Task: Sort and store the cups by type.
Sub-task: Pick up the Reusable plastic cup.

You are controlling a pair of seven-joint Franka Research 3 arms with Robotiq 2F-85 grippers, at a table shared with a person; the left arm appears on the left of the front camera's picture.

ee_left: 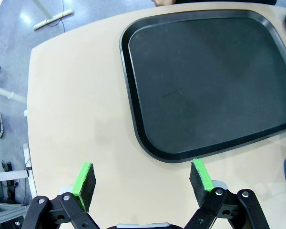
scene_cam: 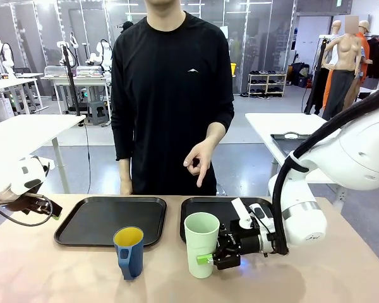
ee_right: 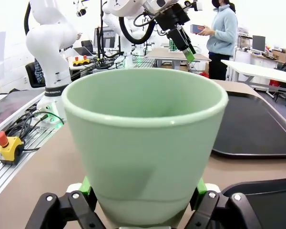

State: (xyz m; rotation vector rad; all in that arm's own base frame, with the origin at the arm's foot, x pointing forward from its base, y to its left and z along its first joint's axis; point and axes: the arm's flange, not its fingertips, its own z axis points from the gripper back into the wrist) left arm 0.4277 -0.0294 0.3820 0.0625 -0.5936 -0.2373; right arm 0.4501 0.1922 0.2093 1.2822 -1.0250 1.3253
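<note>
- The tall pale mint-green plastic tumbler (scene_cam: 201,243) stands on the counter (scene_cam: 50,278), with the right pincer (scene_cam: 205,257) clamped round its base.
- The dark blue, yellow-lined handled mug (scene_cam: 129,251) stands nearby, untouched.
- The black trays (scene_cam: 107,218) lie bare and the left pincer (ee_left: 143,177) gapes empty, so I judge nothing is stored yet.

Held in your right gripper (ee_right: 143,190), the tumbler (ee_right: 143,143) is smooth pale-mint plastic with a soft satin sheen. On your left gripper (ee_left: 143,176), the green pads (ee_left: 85,183) look matt and finely rough, set on matt black links. Ahead of those fingers, 1 black tray (ee_left: 209,81) is smooth, semi-gloss plastic, and the table (ee_left: 76,109) beneath is matt tan. Beyond the tumbler, the mug (scene_cam: 129,252) looks smooth, dull blue.
</note>
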